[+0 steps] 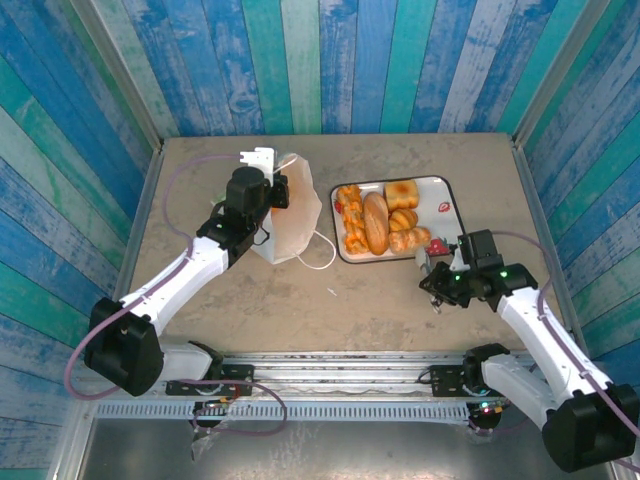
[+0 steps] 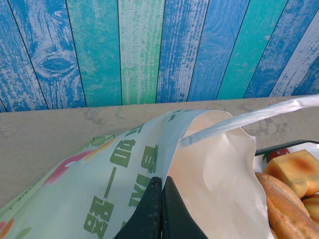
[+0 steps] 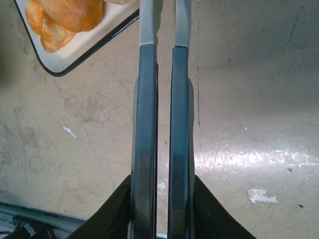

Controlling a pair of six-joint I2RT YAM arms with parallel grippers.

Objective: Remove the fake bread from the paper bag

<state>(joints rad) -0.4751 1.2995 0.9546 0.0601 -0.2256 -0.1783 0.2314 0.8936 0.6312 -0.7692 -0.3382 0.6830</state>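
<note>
The white paper bag (image 1: 292, 215) lies tilted on the table with its mouth toward the tray; the left wrist view shows green lettering on its outside (image 2: 119, 164) and a pale inside. My left gripper (image 1: 279, 191) (image 2: 162, 183) is shut on the bag's rim. Several pieces of fake bread (image 1: 377, 222) (image 2: 286, 199) (image 3: 70, 15) lie on the strawberry-print tray (image 1: 441, 186). My right gripper (image 1: 428, 270) (image 3: 165, 20) hovers over bare table just in front of the tray's near right corner. Its fingers hold a pair of tongs, whose arms stand parallel with a thin slit between them and hold nothing.
A loop handle (image 1: 322, 252) of the bag trails on the table toward the tray. The tray's dark rim (image 3: 75, 63) is at the upper left in the right wrist view. Blue plank walls close the table on three sides.
</note>
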